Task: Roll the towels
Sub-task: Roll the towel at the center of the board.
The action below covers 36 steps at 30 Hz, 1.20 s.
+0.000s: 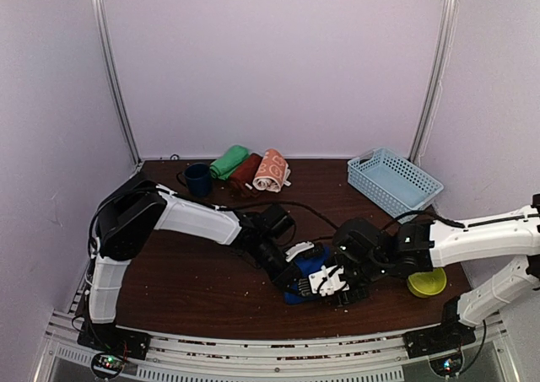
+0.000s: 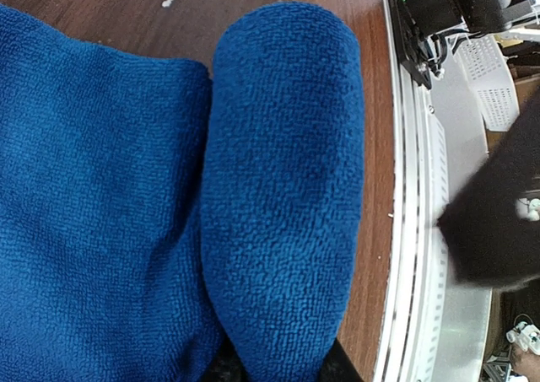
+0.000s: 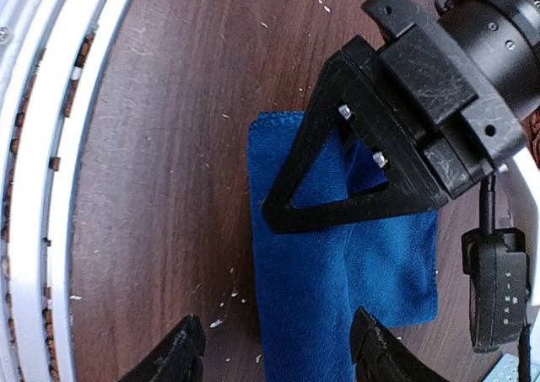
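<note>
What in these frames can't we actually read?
Top view: blue towel mostly under left gripper and right gripper; roll progress unreadable there.
Left wrist view: fingertips cut off by bottom edge; grip on towel unclear.
Top view: yellow object half hidden by right arm; can't identify.
Left wrist view: dark blur at right edge.

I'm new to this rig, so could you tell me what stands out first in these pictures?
The left arm and right arm meet over a blue towel, partly rolled, at the table's near middle. At the back, a green roll, a maroon roll and an orange roll lie side by side next to a mug.
</note>
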### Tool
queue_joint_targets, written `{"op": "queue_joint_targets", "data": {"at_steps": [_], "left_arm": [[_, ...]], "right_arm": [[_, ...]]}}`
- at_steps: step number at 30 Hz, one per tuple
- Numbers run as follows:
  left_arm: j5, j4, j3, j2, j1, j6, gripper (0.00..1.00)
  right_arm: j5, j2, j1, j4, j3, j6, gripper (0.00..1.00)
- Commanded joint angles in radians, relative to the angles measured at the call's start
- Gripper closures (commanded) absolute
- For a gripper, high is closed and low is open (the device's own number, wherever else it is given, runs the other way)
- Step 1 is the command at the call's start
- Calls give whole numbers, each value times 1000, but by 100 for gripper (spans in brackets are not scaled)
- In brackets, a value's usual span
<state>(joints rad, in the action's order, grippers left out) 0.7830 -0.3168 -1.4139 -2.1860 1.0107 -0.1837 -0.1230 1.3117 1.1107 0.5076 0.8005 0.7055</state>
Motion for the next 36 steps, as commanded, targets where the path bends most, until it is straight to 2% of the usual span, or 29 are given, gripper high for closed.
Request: {"op": "queue_joint_targets", "data": {"at_steps": [1,6,11,14,17,21,23,25,26,27,30,33,36], "left_arm": [[-39,-120,29,-74,16,-15,76],[-29,-118,25,-74,16,-12,75],[-28,-107,37,-44,14,28,67],[-116,-135,44,19,3,64,57],[-253,-105,123,169,-39,49,46],[-481,-14,297,415,-108,7,44],[-610,13,354,524,-112,50,42],[-659,50,406,624,-108,102,41],[-674,107,445,686,-96,137,8],[-703,158,491,751,-70,171,3],[-789,259,582,897,3,259,2],[-910,287,596,918,90,290,2],[-811,370,622,928,97,217,2]], "right_arm": [[143,82,12,-143,-31,7,39],[148,167,13,-199,-51,3,44],[153,219,13,-200,-50,7,72],[109,234,2,-151,-26,14,82],[3,254,-21,-26,35,12,88],[-134,272,-67,58,88,-13,89],[-178,311,-84,100,123,-15,89],[-226,360,-110,139,162,-13,90],[-264,384,-132,163,189,-11,90],[-298,410,-165,190,219,-9,90],[-379,530,-231,310,353,7,91],[-432,637,-298,405,449,12,92],[-513,723,-353,454,510,17,92]]}}
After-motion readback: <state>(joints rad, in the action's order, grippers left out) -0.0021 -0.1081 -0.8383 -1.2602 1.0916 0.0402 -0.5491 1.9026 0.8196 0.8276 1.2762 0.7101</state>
